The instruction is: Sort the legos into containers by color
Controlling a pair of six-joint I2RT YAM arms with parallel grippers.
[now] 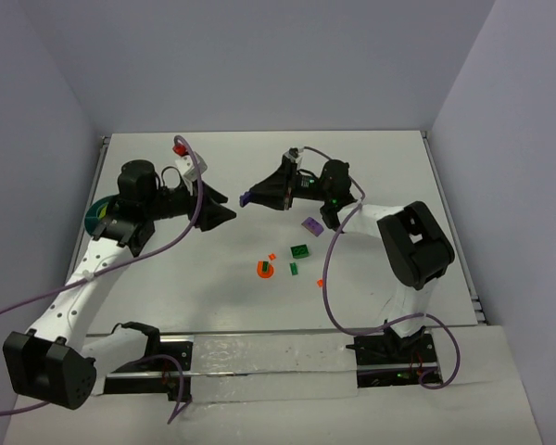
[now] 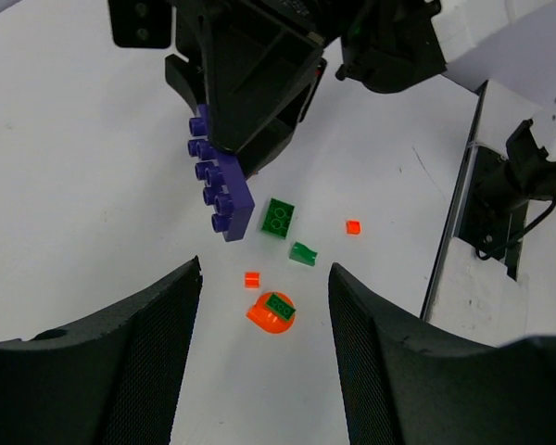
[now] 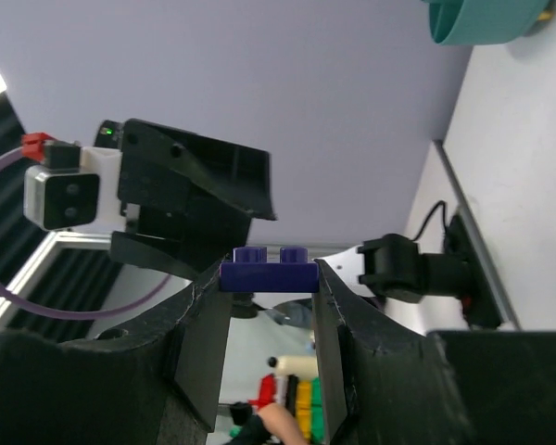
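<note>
One dark-purple studded brick (image 2: 220,185) in the tight pinch of right gripper (image 3: 271,287); left gripper (image 2: 264,271) wide, empty

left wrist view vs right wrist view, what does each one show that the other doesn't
Only the left wrist view shows the loose pieces on the table: a green brick, a smaller green bit, the round orange piece and tiny orange bits. Only the right wrist view shows the rim of the teal bowl. Both show the purple brick clamped in the right gripper.
</note>
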